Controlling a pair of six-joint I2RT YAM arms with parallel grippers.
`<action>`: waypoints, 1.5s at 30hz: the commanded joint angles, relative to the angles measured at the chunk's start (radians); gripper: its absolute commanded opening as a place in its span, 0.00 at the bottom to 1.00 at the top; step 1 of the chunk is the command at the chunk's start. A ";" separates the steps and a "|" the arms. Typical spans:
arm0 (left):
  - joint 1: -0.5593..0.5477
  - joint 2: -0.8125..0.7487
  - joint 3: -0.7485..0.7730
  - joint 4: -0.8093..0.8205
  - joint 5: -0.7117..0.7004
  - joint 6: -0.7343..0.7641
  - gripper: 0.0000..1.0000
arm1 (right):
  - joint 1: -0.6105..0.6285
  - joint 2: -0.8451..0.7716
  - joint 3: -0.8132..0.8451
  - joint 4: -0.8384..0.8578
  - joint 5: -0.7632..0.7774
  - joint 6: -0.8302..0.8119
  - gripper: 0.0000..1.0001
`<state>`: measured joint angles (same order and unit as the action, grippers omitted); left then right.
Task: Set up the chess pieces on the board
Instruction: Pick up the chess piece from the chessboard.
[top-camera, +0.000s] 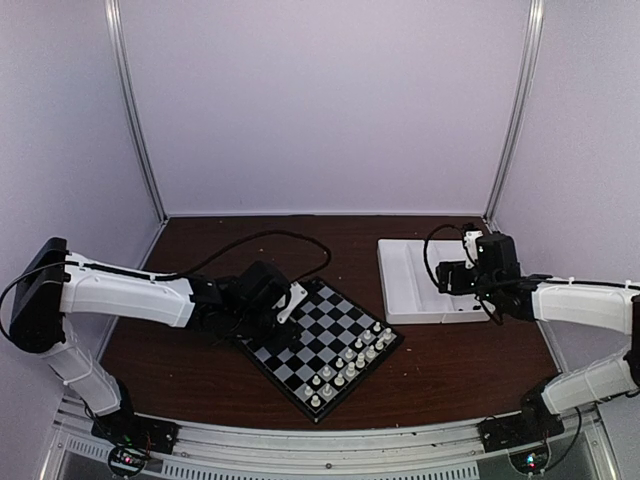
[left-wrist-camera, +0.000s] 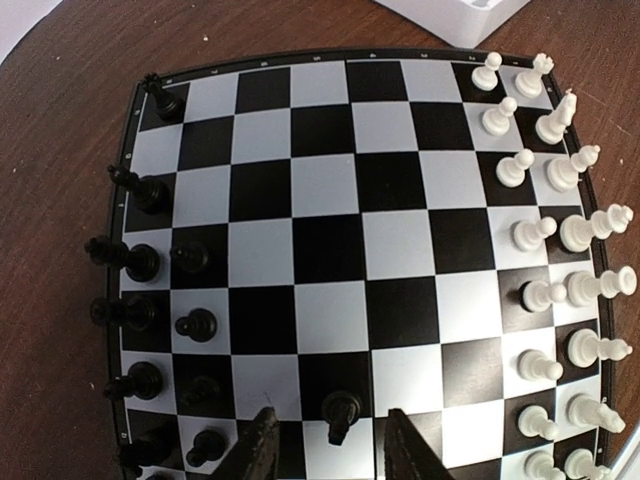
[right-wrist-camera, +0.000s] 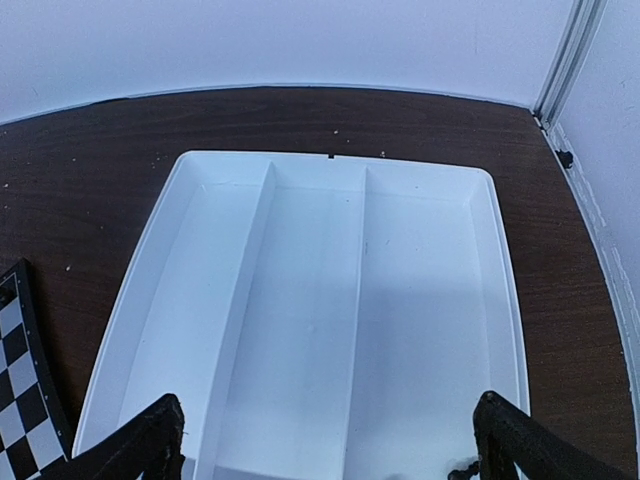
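One chessboard (left-wrist-camera: 330, 250) carries sixteen white chessmen (left-wrist-camera: 533, 233) along its near-right edge. About eleven black chessmen (left-wrist-camera: 197, 323) stand by its far-left edge, a few hard to separate against dark squares. There is one white tray (right-wrist-camera: 300, 320) with three long compartments (right-wrist-camera: 430, 300), and two robot arms (top-camera: 130, 290).

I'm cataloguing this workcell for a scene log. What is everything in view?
chessboard: one, black and light-grey checks, middle of the table.
white chessmen: sixteen, white, two rows along one board edge.
black chessmen: at least ten, black, by the opposite edge, one further in.
compartment tray: one, white, three long compartments, right of the board.
cables: several, black, looped along the two robot arms.
table: one, dark brown wood.
left end effector: one, black, open, over the board with a black chessman between its fingers.
right end effector: one, black, open, above the tray.
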<state>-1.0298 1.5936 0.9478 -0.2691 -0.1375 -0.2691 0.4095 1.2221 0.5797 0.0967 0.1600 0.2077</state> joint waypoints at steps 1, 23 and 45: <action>-0.007 0.005 -0.022 0.045 0.011 -0.030 0.36 | -0.027 0.056 0.047 0.012 -0.001 -0.008 1.00; -0.006 0.066 -0.015 0.042 0.019 -0.044 0.21 | -0.081 0.033 0.003 0.063 -0.052 0.027 1.00; -0.007 0.063 0.010 0.004 0.007 -0.031 0.05 | -0.095 0.049 0.009 0.063 -0.078 0.033 0.99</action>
<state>-1.0313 1.6627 0.9272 -0.2615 -0.1219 -0.3054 0.3218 1.2682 0.5964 0.1463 0.0948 0.2340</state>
